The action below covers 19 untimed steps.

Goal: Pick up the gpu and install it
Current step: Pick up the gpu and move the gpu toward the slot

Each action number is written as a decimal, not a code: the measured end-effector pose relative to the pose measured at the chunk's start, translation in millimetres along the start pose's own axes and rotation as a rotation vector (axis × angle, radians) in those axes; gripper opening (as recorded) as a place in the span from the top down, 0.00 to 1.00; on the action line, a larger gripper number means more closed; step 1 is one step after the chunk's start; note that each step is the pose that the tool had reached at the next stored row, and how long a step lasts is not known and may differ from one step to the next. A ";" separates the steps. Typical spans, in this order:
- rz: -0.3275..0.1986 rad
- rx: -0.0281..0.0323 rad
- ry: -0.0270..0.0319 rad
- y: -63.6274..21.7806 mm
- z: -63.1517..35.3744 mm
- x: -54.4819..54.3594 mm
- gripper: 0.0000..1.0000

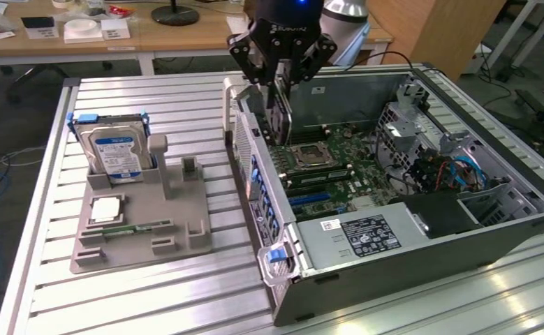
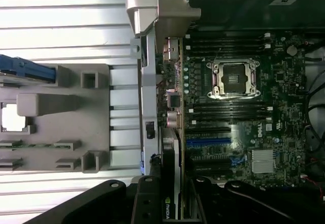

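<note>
The black end effector (image 1: 277, 75) hangs at the upper middle of the exterior view, its fingers drawn partly together and pinching the gpu (image 1: 279, 115) by its top edge. The card is thin and flat and hangs on edge, its lower part dipping into the open computer case (image 1: 421, 265), close beside the case's rear wall. In the wrist view the end effector (image 2: 171, 196) clamps the gpu (image 2: 170, 158) from both sides, above the motherboard (image 2: 254, 132).

The case is a grey metal box lying on its side at the right of the exterior view. It holds the green motherboard (image 1: 346, 174) with a square silver processor socket (image 1: 309, 153), a boxy power supply (image 1: 365, 234) with a label, and blue cables (image 1: 458, 171).

At the left, a matte grey moulded holder (image 1: 151, 248) carries an upright silver hard drive (image 1: 113, 150) and a narrow green memory stick (image 1: 132, 228) standing on its long edge. Both stand on a ribbed aluminium counter (image 1: 141, 98).
</note>
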State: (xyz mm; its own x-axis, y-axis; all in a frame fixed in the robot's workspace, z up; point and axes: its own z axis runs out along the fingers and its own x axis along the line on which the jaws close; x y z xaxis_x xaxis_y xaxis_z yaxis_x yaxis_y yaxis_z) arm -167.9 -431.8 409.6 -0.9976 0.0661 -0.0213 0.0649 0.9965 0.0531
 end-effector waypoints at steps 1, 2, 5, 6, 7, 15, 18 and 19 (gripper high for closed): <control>0.000 0.0000 0.0000 0.2 0.0 -2.8 0.73; 0.000 0.0000 0.0001 0.4 0.1 -5.7 0.73; 0.000 0.0000 0.0001 0.9 0.3 -13.4 0.73; 0.000 0.0000 0.0001 1.0 0.4 -15.8 0.73; 0.000 0.0000 0.0001 1.2 0.4 -18.2 0.73; 0.000 -0.0001 0.0000 2.5 1.0 -38.3 0.73; 0.000 0.0000 0.0001 3.0 1.1 -45.6 0.73; 0.000 0.0001 0.0001 3.1 1.1 -47.9 0.73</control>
State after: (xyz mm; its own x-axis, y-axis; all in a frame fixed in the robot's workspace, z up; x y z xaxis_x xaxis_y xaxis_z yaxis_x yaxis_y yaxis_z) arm -119.9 -431.8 409.7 -0.9976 0.0662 -0.0212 0.0650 0.9965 0.0530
